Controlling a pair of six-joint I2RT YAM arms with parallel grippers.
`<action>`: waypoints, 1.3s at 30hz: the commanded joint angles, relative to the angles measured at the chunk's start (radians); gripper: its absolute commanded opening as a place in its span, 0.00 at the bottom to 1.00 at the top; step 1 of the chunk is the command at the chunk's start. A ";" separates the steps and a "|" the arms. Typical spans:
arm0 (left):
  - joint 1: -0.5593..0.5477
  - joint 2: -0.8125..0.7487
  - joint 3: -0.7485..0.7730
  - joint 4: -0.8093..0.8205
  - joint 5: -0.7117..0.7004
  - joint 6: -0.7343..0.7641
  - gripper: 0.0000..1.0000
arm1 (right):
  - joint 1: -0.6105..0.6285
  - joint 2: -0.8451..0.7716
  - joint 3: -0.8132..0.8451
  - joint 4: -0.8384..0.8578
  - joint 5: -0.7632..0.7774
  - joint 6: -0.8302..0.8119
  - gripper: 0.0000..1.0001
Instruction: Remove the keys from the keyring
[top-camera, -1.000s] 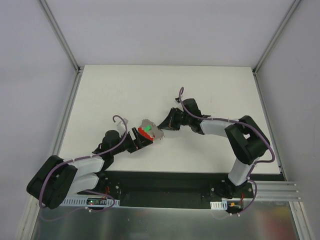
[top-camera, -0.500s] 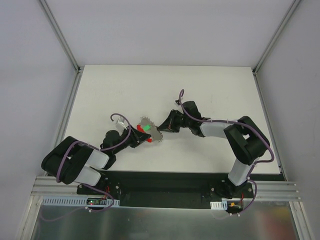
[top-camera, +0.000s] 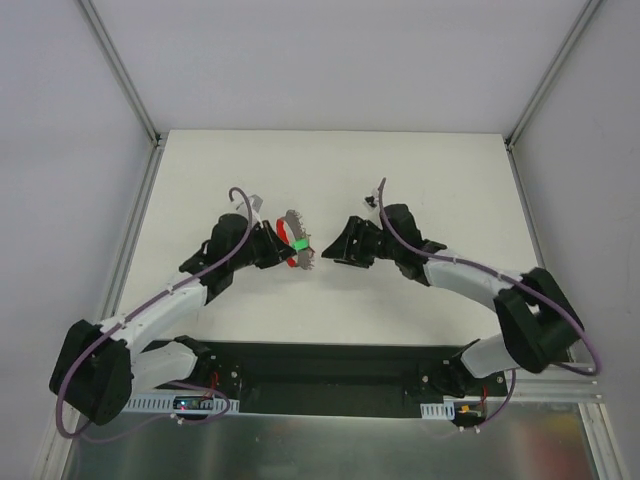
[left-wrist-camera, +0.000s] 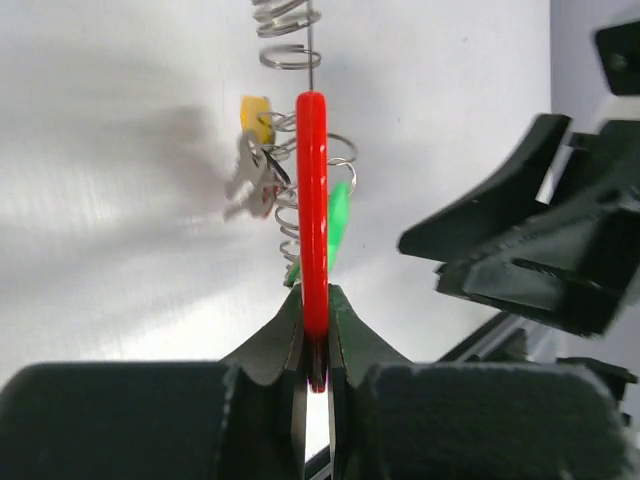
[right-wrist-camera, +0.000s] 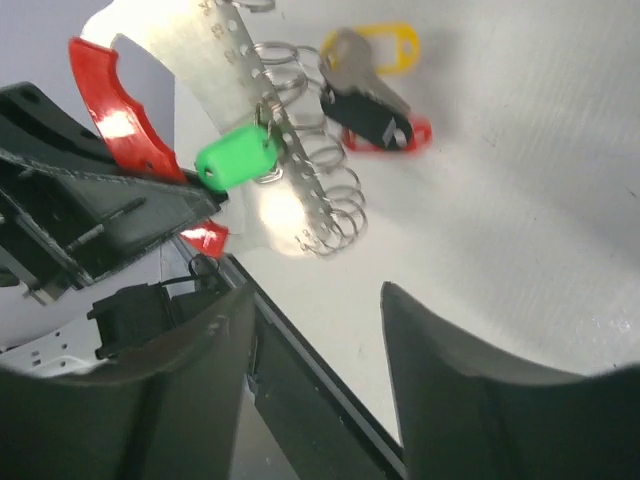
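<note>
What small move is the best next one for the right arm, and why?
Probably ease the right gripper forward onto the green tag: its jaws stand open, clear of the keys, while the left gripper clamps the red piece.

left wrist: red piece lower end buried between left tool fingers, keyring coils run off top edge. top view: keys too small to separate. right wrist: metal strip cut at top edge, right tool fingers blurred, bases cropped

Bright even light, soft shadows, blurred foreground
</note>
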 joint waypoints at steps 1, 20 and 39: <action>-0.005 -0.108 0.302 -0.648 -0.142 0.372 0.00 | 0.009 -0.242 -0.006 -0.222 0.186 -0.168 0.67; -0.055 0.039 0.729 -1.162 0.025 0.852 0.00 | 0.055 -0.546 -0.037 -0.307 0.286 -0.473 0.82; -0.131 0.029 1.057 -1.316 0.354 1.164 0.00 | 0.089 -0.882 -0.256 0.044 0.165 -0.638 0.96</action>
